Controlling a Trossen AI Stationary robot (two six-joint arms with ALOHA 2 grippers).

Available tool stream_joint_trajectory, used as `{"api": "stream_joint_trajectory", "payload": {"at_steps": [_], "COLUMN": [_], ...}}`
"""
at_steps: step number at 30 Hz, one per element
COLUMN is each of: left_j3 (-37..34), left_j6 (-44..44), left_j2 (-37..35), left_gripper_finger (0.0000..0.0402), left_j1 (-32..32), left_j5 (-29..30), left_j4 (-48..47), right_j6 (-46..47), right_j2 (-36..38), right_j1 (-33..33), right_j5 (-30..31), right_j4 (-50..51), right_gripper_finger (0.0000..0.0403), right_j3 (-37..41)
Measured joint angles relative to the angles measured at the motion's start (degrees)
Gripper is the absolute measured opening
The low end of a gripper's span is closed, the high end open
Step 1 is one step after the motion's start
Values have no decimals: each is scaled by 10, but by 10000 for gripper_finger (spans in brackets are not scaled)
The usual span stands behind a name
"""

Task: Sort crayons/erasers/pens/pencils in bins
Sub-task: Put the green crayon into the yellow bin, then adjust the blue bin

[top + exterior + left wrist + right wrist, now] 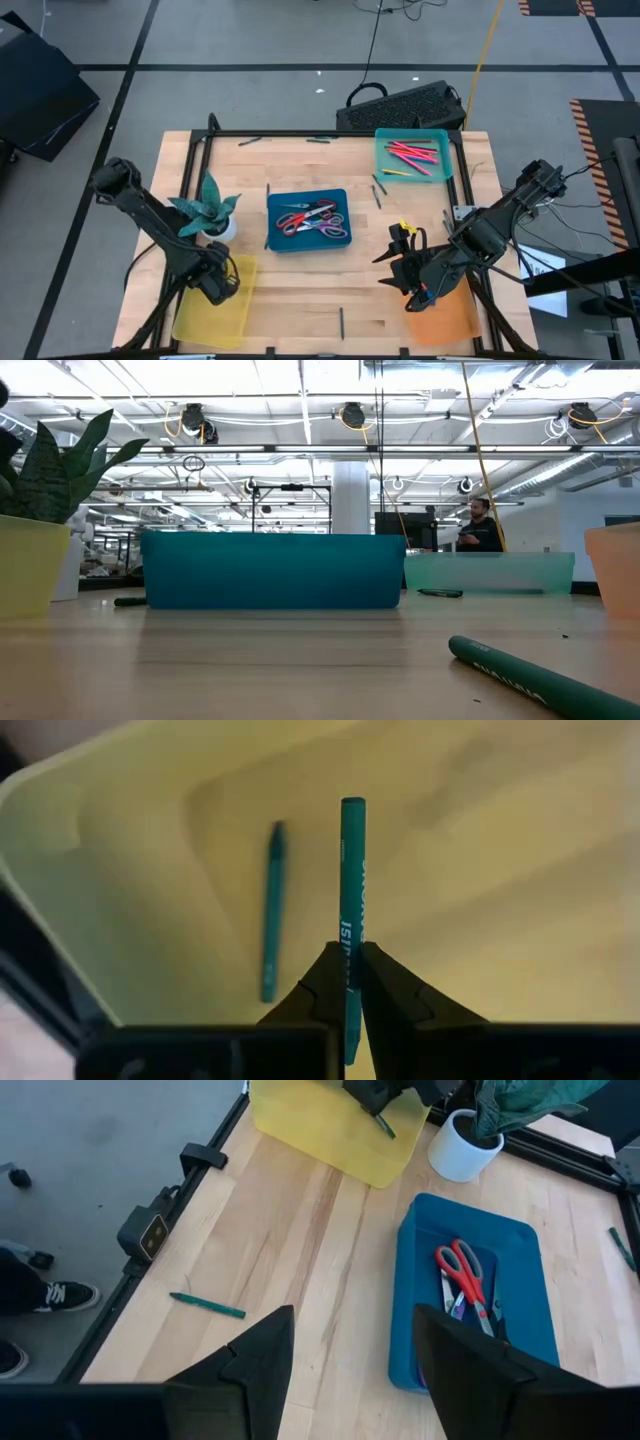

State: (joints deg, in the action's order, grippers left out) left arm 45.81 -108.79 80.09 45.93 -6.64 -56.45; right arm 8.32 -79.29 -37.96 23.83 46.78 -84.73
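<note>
The left claw hangs over the yellow bin at the worktop's front left corner, its fingers pinched shut on a teal crayon that points out over the bin's floor. A second teal stick already lies inside that bin, just beside the held one. The step in hand looks like the drop-off: the crayon is above its bin and not yet let go. The next move calls only for parting the fingers while the stick is well inside the rim, so that it falls flat beside the other and does not roll out.

The right claw waits above the orange bin at the front right corner, fingers spread wide with nothing between them. From there its wrist view takes in the dark blue bin at the worktop's middle, which holds scissors, and a loose green stick near the front edge, a likely next pick. The teal bin at the back right corner holds red and pink sticks. No erasers can be made out anywhere.
</note>
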Motion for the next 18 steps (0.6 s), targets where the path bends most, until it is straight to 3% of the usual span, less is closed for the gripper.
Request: {"api": "stream_joint_trajectory", "payload": {"at_steps": [11,18], "left_j3": [-53,-51], "left_j6": [-34,-38], "left_j2": [1,0], "left_gripper_finger": [29,106], "left_j1": [3,0], "left_j5": [-9,-33], "left_j4": [43,39], "right_j6": [0,0], "right_j2": [0,0], "right_j1": [0,0], "right_j5": [1,1], "right_j4": [1,2], "right_gripper_finger": [196,196], "right_j3": [0,0]}}
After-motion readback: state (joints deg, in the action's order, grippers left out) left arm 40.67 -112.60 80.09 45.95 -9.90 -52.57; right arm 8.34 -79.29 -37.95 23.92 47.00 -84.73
